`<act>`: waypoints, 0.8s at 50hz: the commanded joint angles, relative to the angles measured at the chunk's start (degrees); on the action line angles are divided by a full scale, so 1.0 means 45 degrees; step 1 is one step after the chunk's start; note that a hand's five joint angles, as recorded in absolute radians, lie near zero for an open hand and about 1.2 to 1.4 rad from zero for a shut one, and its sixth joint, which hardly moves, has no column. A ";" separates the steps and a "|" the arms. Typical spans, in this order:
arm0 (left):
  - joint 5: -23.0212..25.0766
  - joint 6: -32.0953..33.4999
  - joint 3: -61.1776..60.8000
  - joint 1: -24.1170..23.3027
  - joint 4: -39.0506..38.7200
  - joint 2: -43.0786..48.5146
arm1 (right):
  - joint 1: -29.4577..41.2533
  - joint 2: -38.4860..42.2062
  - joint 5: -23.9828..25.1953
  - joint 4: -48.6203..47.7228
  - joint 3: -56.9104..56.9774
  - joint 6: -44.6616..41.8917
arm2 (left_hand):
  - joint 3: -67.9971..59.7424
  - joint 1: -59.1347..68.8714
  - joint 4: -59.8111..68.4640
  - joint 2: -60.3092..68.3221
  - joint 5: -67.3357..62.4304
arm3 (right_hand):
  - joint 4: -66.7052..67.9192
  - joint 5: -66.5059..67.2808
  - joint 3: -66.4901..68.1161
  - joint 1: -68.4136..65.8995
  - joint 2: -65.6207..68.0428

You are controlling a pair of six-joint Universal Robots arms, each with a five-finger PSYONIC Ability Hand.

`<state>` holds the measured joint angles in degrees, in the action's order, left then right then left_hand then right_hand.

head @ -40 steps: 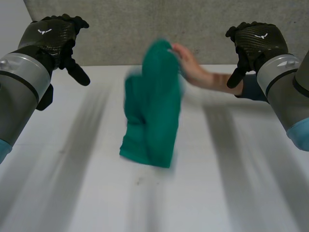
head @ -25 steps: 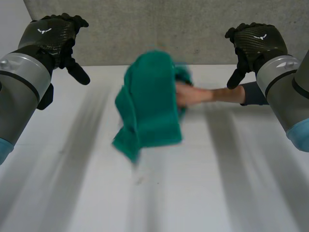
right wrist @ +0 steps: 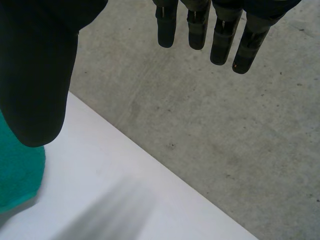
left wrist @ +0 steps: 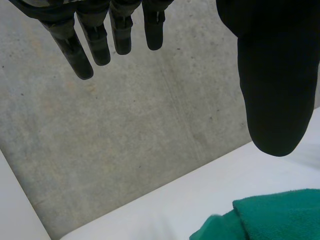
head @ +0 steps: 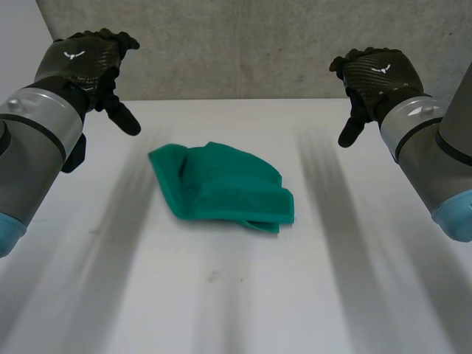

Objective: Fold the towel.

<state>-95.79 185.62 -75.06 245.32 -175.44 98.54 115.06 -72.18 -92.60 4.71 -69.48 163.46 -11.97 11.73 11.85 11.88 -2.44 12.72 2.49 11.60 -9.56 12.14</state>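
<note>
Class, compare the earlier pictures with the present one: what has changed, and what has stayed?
The towel, held up by a person's hand before, now lies crumpled on the table; that hand let go and left. The left robot hand and right robot hand stayed raised and open, off the towel.

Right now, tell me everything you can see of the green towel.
The green towel looks like soft terry cloth, plain and unpatterned. It lies rumpled and loosely bunched near the middle of the white table, not neatly folded: layers overlap, with doubled edges showing on its side toward the right arm. Only the table touches it; the left hand and right hand are open, raised and apart from it.
</note>
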 commanded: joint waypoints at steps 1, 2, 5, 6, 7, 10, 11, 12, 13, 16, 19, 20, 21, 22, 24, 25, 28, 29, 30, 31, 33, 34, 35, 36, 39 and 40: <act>0.0094 0.0178 0.0019 -0.0062 -0.0018 0.0640 | 0.0074 0.0218 0.0440 0.0300 -0.0126 -0.1572 | 0.0316 -0.0263 -0.0288 -0.0295 0.0419 | -0.0604 -0.0554 -0.0357 -0.0098 -0.0476; 0.0094 0.0197 0.0038 -0.0081 0.0001 0.0777 | 0.0113 0.0277 0.0460 0.0339 -0.0165 -0.1848 | 0.0279 -0.0226 -0.0251 -0.0258 0.0382 | -0.0604 -0.0554 -0.0357 -0.0098 -0.0476; 0.0114 0.0470 0.0000 -0.0197 0.0079 0.1517 | 0.0270 0.0491 0.0480 0.0476 -0.0243 -0.2552 | -0.0020 0.0073 0.0047 0.0040 0.0083 | -0.0604 -0.0554 -0.0357 -0.0098 -0.0476; 0.0114 0.0510 -0.0020 -0.0314 0.0079 0.1675 | 0.0270 0.0492 0.0480 0.0476 -0.0244 -0.2554 | -0.0021 0.0074 0.0048 0.0041 0.0082 | -0.0604 -0.0554 -0.0357 -0.0098 -0.0476; 0.0133 0.0529 -0.0059 -0.0509 0.0079 0.1831 | 0.0347 0.0705 0.0480 0.0476 -0.0224 -0.2864 | -0.0021 0.0074 0.0048 0.0041 0.0082 | -0.0604 -0.0554 -0.0357 -0.0098 -0.0476; 0.0153 0.0569 -0.0195 -0.1463 0.0002 0.2571 | 0.0252 0.1155 0.0383 0.0457 -0.0087 -0.3121 | -0.0058 0.0111 0.0086 0.0079 0.0045 | -0.0604 -0.0554 -0.0357 -0.0098 -0.0476; 0.0153 0.0569 -0.0196 -0.1468 0.0001 0.2575 | 0.0251 0.1195 0.0383 0.0457 -0.0068 -0.3121 | -0.0058 0.0111 0.0086 0.0079 0.0045 | -0.0604 -0.0554 -0.0357 -0.0098 -0.0476; 0.0134 0.0588 -0.0119 -0.2106 -0.0115 0.3174 | 0.0231 0.1253 0.0383 0.0457 -0.0048 -0.3140 | -0.0021 0.0074 0.0049 0.0042 0.0082 | -0.0604 -0.0554 -0.0357 -0.0098 -0.0476; 0.0133 0.0588 -0.0118 -0.2112 -0.0116 0.3180 | 0.0231 0.1273 0.0383 0.0457 -0.0048 -0.3121 | -0.0021 0.0074 0.0048 0.0041 0.0082 | -0.0604 -0.0554 -0.0357 -0.0098 -0.0476; 0.0133 0.0588 0.0038 -0.2890 -0.0796 0.4250 | 0.0231 0.1468 0.0383 0.0476 -0.0087 -0.3140 | -0.0021 0.0074 0.0048 0.0041 0.0082 | -0.0604 -0.0554 -0.0357 -0.0098 -0.0476; 0.0114 0.0608 0.0156 -0.3265 -0.1229 0.4684 | 0.0212 0.1702 0.0382 0.0496 -0.0223 -0.3160 | -0.0021 0.0074 0.0048 0.0041 0.0082 | -0.0604 -0.0554 -0.0357 -0.0098 -0.0476; 0.0114 0.0627 0.0214 -0.3439 -0.1461 0.4897 | 0.0192 0.1722 0.0383 0.0496 -0.0263 -0.3160 | -0.0058 0.0111 0.0085 0.0078 0.0045 | -0.0604 -0.0554 -0.0357 -0.0098 -0.0476; 0.0114 0.0743 0.0311 -0.3711 -0.1908 0.5324 | 0.0173 0.1742 0.0363 0.0496 -0.0282 -0.3140 | -0.0095 0.0148 0.0123 0.0116 0.0008 | -0.0604 -0.0554 -0.0357 -0.0098 -0.0476; 0.0095 0.1073 0.0467 -0.3869 -0.2338 0.5773 | 0.0172 0.1761 0.0363 0.0477 -0.0321 -0.3140 | -0.0207 0.0260 0.0234 0.0227 -0.0103 | -0.0604 -0.0554 -0.0357 -0.0098 -0.0476; 0.0094 0.1893 0.0877 -0.3987 -0.2868 0.6537 | 0.0114 0.1781 0.0363 0.0476 -0.0438 -0.3121 | -0.0617 0.0670 0.0645 0.0638 -0.0514 | -0.0604 -0.0554 -0.0357 -0.0098 -0.0476; 0.0056 0.2206 0.1052 -0.4007 -0.3005 0.6772 | -0.0002 0.1781 0.0382 0.0476 -0.0671 -0.3121 | -0.0878 0.0931 0.0905 0.0898 -0.0775 | -0.0604 -0.0554 -0.0357 -0.0098 -0.0476; 0.0036 0.3476 0.1872 -0.4046 -0.3241 0.7729 | -0.0315 0.1762 0.0539 0.0438 -0.1121 -0.3121 | -0.1776 0.1829 0.1804 0.1797 -0.1673 | -0.0604 -0.0554 -0.0357 -0.0098 -0.0476; 0.0036 0.3711 0.2106 -0.4046 -0.3241 0.7963 | -0.0354 0.1762 0.0539 0.0418 -0.1219 -0.3121 | -0.1963 0.2016 0.1990 0.1983 -0.1860 | -0.0604 -0.0554 -0.0357 -0.0098 -0.0476; 0.0036 0.3906 0.2341 -0.4046 -0.3241 0.8197 | -0.0374 0.1762 0.0539 0.0418 -0.1297 -0.3121 | -0.2002 0.2055 0.2029 0.2022 -0.1898 | -0.0604 -0.0554 -0.0357 -0.0098 -0.0476; 0.0036 0.4160 0.2788 -0.4027 -0.3241 0.8606 | -0.0394 0.1762 0.0539 0.0398 -0.1434 -0.3140 | -0.2076 0.2129 0.2104 0.2096 -0.1973 | -0.0604 -0.0554 -0.0357 -0.0098 -0.0476; 0.0075 0.4221 0.3181 -0.4026 -0.3260 0.9018 | -0.0413 0.1762 0.0539 0.0359 -0.1552 -0.3121 | -0.2225 0.2278 0.2253 0.2246 -0.2122 | -0.0604 -0.0554 -0.0357 -0.0098 -0.0476; 0.0094 0.4240 0.3396 -0.4007 -0.3280 0.9194 | -0.0413 0.1781 0.0519 0.0359 -0.1591 -0.3121 | -0.2411 0.2464 0.2439 0.2432 -0.2308 | -0.0604 -0.0554 -0.0357 -0.0098 -0.0476; 0.0094 0.4260 0.3784 -0.4007 -0.3280 0.9544 | -0.0433 0.1800 0.0519 0.0340 -0.1669 -0.3121 | -0.3190 0.3243 0.3218 0.3211 -0.3087 | -0.0604 -0.0554 -0.0357 -0.0098 -0.0476; 0.0114 0.4260 0.4001 -0.4007 -0.3261 0.9702 | -0.0472 0.1820 0.0519 0.0320 -0.1708 -0.3140 | -0.3679 0.3732 0.3707 0.3700 -0.3576 | -0.0604 -0.0554 -0.0357 -0.0098 -0.0476; 0.0211 0.4260 0.4626 -0.3968 -0.3163 1.0171 | -0.0530 0.1937 0.0519 0.0320 -0.1747 -0.3140 | -0.6916 0.6969 0.6943 0.6936 -0.6812 | -0.0604 -0.0554 -0.0357 -0.0098 -0.0476; 0.0269 0.4279 0.4686 -0.3968 -0.3143 1.0231 | -0.0550 0.1976 0.0519 0.0320 -0.1747 -0.3140 | -0.8416 0.8469 0.8444 0.8437 -0.8313 | -0.0604 -0.0554 -0.0357 -0.0098 -0.0476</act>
<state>-95.37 204.77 -59.20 227.13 -190.39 140.49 113.01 -64.02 -90.21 6.30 -76.78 149.38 -24.98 25.97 25.16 25.37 -14.99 12.72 2.49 11.60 -9.56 12.14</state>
